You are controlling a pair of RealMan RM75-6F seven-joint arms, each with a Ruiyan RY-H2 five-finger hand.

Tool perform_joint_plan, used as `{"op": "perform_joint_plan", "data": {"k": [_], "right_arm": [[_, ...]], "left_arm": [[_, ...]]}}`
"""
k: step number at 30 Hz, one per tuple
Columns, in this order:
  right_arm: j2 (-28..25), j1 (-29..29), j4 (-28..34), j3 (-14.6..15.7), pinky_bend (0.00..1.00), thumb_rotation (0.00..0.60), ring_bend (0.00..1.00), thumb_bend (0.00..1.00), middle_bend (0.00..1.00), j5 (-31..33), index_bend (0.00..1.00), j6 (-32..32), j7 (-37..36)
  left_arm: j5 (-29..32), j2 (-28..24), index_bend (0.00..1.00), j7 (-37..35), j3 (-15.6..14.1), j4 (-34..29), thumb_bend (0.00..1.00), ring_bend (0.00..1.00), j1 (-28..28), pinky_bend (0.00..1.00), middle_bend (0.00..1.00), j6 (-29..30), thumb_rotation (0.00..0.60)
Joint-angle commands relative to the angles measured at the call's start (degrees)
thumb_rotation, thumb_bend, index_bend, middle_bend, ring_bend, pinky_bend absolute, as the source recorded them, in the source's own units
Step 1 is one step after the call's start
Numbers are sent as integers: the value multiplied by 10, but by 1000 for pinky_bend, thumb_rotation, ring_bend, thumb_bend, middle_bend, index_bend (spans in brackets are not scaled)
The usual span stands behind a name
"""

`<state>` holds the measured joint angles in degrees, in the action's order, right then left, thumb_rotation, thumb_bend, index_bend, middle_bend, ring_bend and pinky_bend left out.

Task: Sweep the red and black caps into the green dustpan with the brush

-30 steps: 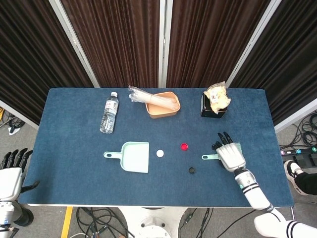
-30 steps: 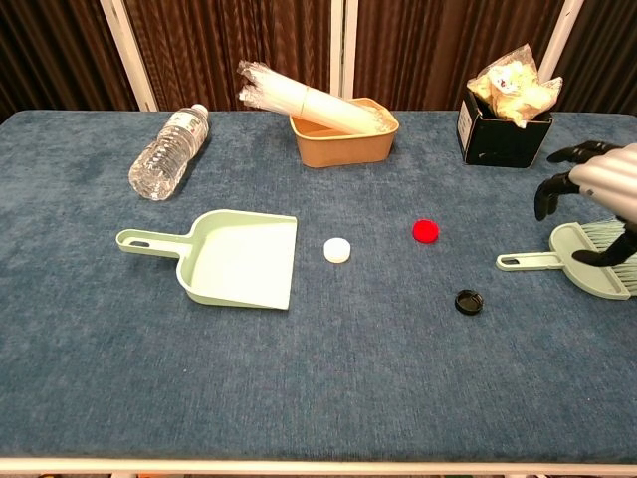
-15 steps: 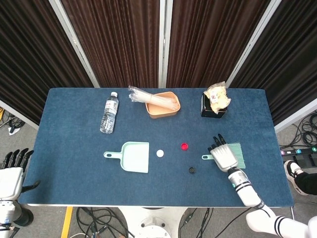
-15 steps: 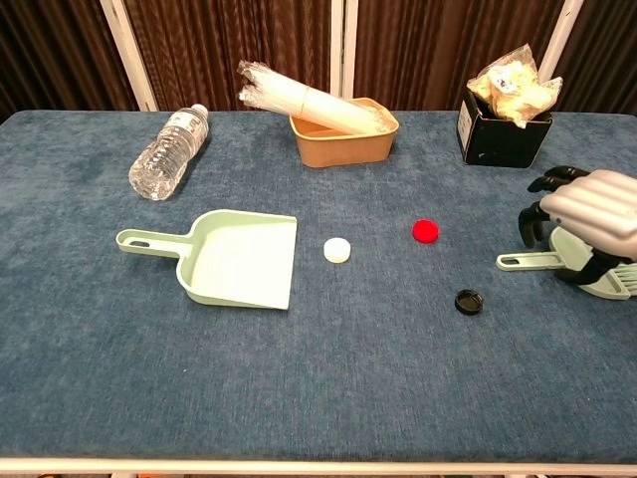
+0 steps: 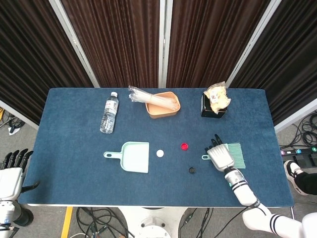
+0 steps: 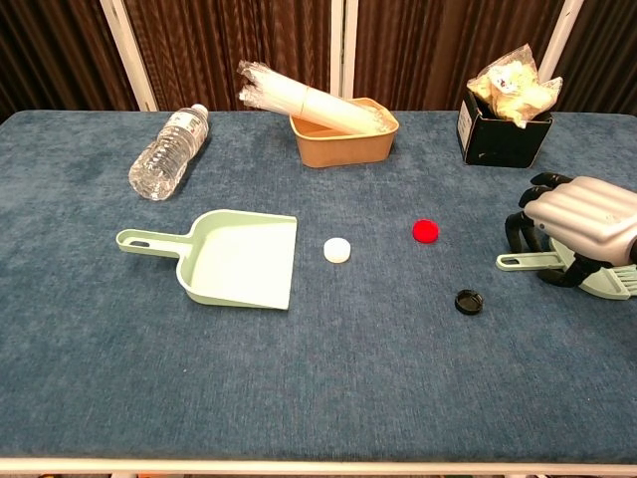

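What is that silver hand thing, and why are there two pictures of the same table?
That is a robot with two arms, and each arm ends in a metal hand with fingers. A person steers it from somewhere else. One picture comes from a camera in the robot's head, looking down. The other comes from its chest, looking across the blue table.

The right hand is curled over a pale green brush, right by the handle. I cannot tell if it grips it yet. The left hand waits beside the table, holding nothing.

On the table lie a green dustpan, a red cap, a black cap and a white cap. Further back are a water bottle, an orange tub and a black box with a snack bag.
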<state>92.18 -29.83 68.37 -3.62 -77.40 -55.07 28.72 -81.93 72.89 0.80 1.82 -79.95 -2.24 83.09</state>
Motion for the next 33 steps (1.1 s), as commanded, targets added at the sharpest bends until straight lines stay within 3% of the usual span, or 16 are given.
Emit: {"op": "perform_joint_plan", "data": {"k": [1,6,10,16,23,29,33], "right_arm": [[1,-1,1,1,11,600,157,223,482,2,435,0,1],[3,-2,-1,2,23,600,198,254,524,6,462,-1,4],[2,-2,-1,2,46,600,261,327,588,1,538,-9,-3],[-45,-6,50,-5,60,600,285,381,621,-15,604,-26,-34],[-161,-20,174,-32,76,600,286,404,627,-36,626,-26,-141],[-240,-35,231,-64,78,600,286,405,628,-38,627,-26,-203],[-265,-40,249,-75,78,600,286,405,628,-34,627,-28,-214]], "left_arm": [[0,1,119,-1,0,2,95,24,0,8,67,-1,600],[0,3,119,-4,0,5,95,24,-2,8,67,-3,600],[-6,1,119,-2,2,6,95,24,-7,8,67,-5,600],[-31,-20,119,-10,11,-6,94,24,-35,8,67,-15,600],[-40,-45,158,-35,34,-41,91,24,-115,12,71,-105,600],[-19,-22,290,-41,64,-48,92,119,-199,47,220,-203,600],[7,3,342,-18,76,-51,123,170,-241,91,287,-255,600]]}}
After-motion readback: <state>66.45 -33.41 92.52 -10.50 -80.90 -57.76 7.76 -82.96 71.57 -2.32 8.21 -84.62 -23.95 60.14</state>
